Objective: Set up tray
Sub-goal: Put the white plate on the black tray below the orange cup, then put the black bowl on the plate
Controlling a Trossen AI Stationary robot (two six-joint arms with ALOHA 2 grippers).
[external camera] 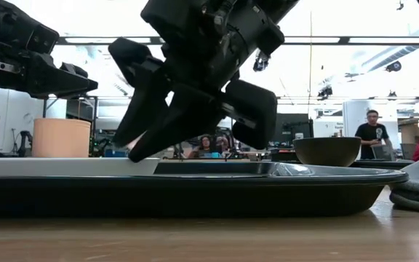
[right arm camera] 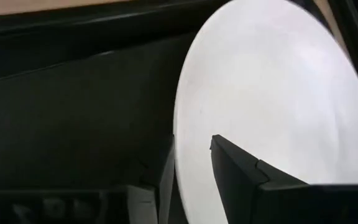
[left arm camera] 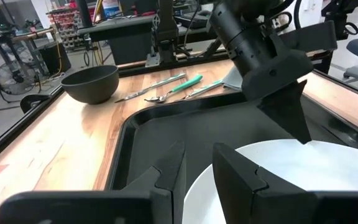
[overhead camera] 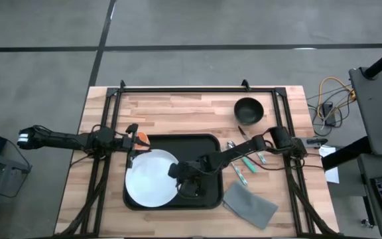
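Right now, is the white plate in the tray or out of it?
In. The white plate lies flat inside the black tray, over its left part, with the right gripper at the plate's edge.

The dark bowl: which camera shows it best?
The left wrist view: the dark bowl sits whole on the wood beside the cutlery. The high view shows it small, from above, beyond the tray. The low view shows its profile. The right wrist view misses it.

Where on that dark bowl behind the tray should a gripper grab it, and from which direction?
Probably at the rim, coming down from above. The dark bowl stands upright and open on the table, apart from the tray and the utensils, so one finger could slip inside its thin wall and one outside. Its rounded sides offer little purchase.
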